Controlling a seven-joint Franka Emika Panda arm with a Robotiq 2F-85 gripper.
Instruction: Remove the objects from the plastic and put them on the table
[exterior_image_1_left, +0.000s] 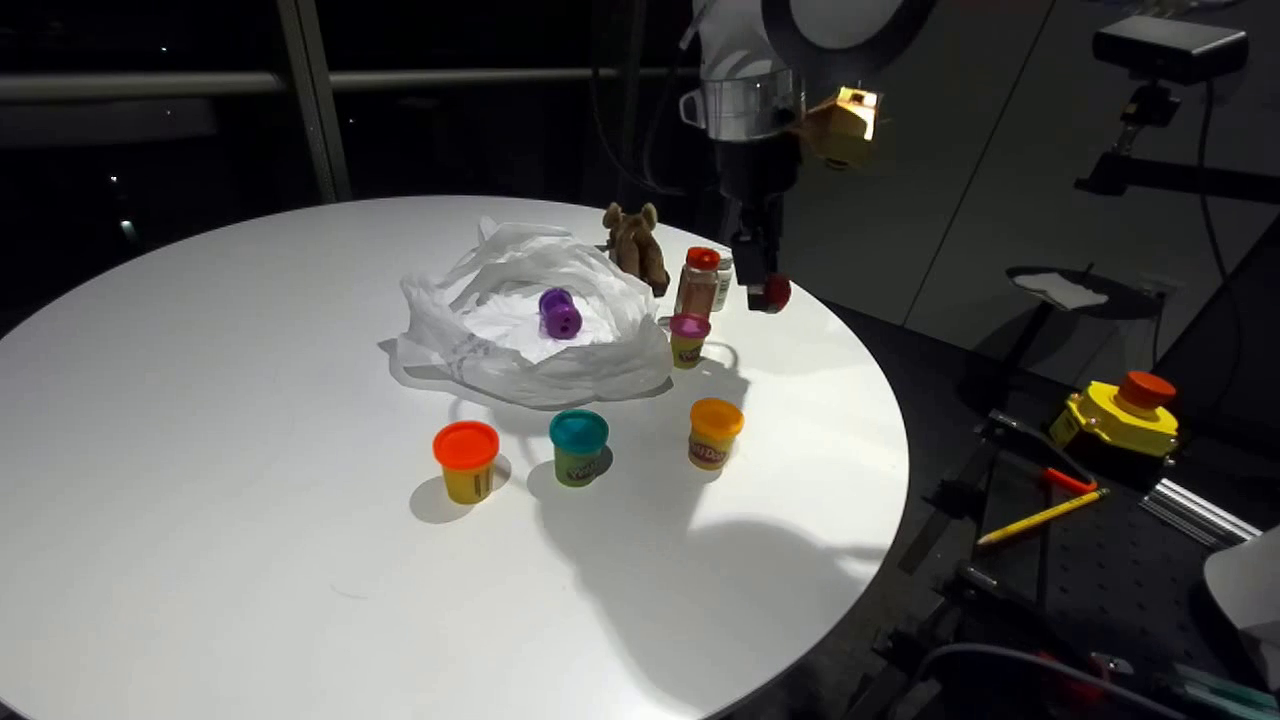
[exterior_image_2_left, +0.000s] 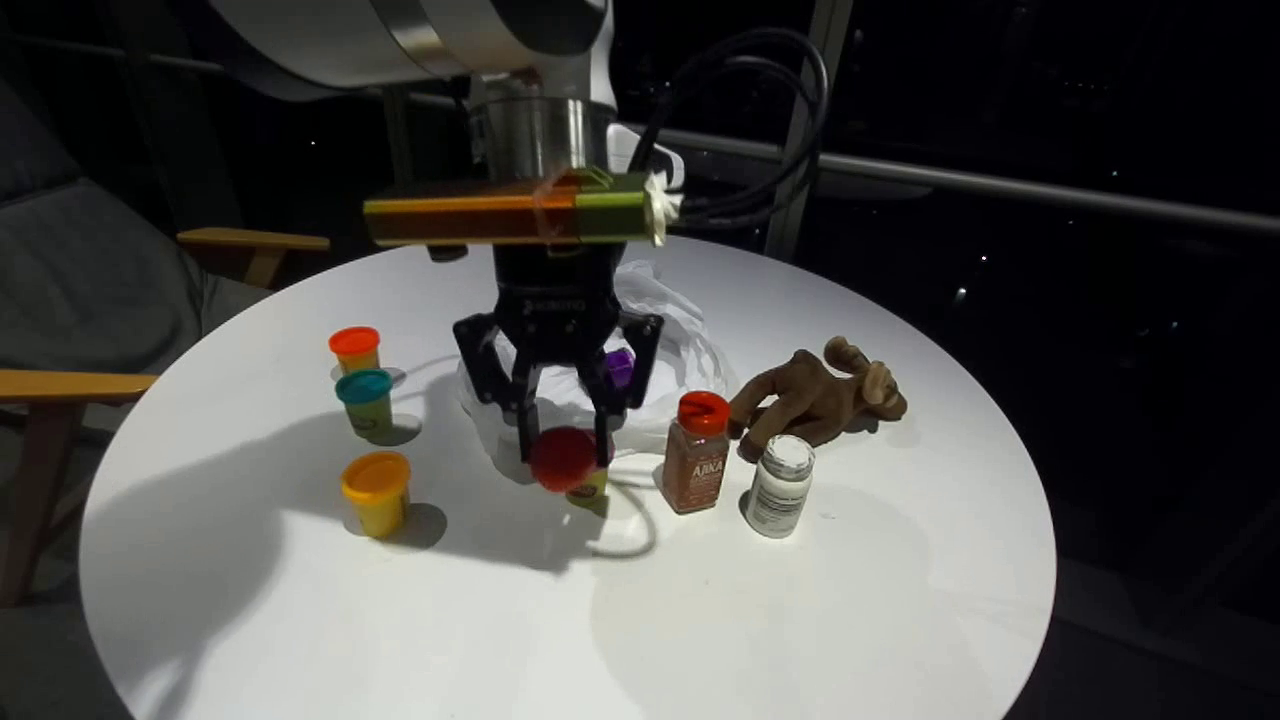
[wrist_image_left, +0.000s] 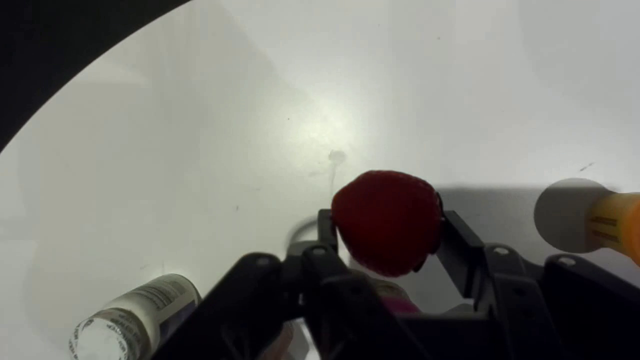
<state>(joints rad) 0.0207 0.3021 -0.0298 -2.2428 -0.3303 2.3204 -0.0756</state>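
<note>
My gripper (exterior_image_2_left: 563, 450) is shut on a round red toy (wrist_image_left: 385, 220), held above the table (exterior_image_1_left: 250, 420) with a finger on each side. The plastic (exterior_image_1_left: 600, 370), a wrinkled white bag, lies spread open on the table, and a purple toy (exterior_image_1_left: 561, 315) rests inside it. Outside the bag stand small tubs with a red lid (exterior_image_1_left: 466, 460), a teal lid (exterior_image_1_left: 579, 447), an orange lid (exterior_image_1_left: 713, 435) and a magenta lid (exterior_image_1_left: 688, 342). The brown plush animal (exterior_image_2_left: 815, 400) lies beside the bag. In the exterior view facing the gripper, the arm partly hides the bag.
A red-capped spice jar (exterior_image_2_left: 697, 460) and a white bottle (exterior_image_2_left: 779, 490) stand close together near the plush; the bottle (wrist_image_left: 155, 305) also shows low in the wrist view. The round table edge curves near the arm. A yellow-and-red button device (exterior_image_1_left: 1115, 415) sits off the table.
</note>
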